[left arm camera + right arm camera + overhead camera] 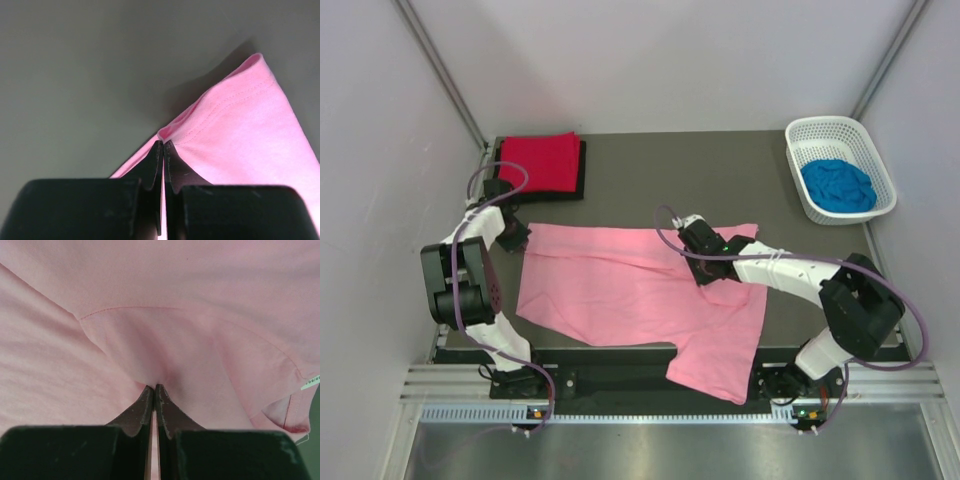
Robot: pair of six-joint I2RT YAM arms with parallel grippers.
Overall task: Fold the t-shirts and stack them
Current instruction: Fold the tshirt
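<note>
The view is filled by the pink t-shirt point(190, 275), with a stitched seam point(125, 307) seen across its upper part. A raised fold of the cloth is pinched between the 2 closed fingers of the right gripper point(153, 388). A small white label point(311, 382) is seen at the right edge

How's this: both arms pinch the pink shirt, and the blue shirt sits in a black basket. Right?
Almost. The basket is white, not black; the top external view shows it. The left fingers and right fingers pinch the pink shirt, with the blue shirt in that basket.
</note>
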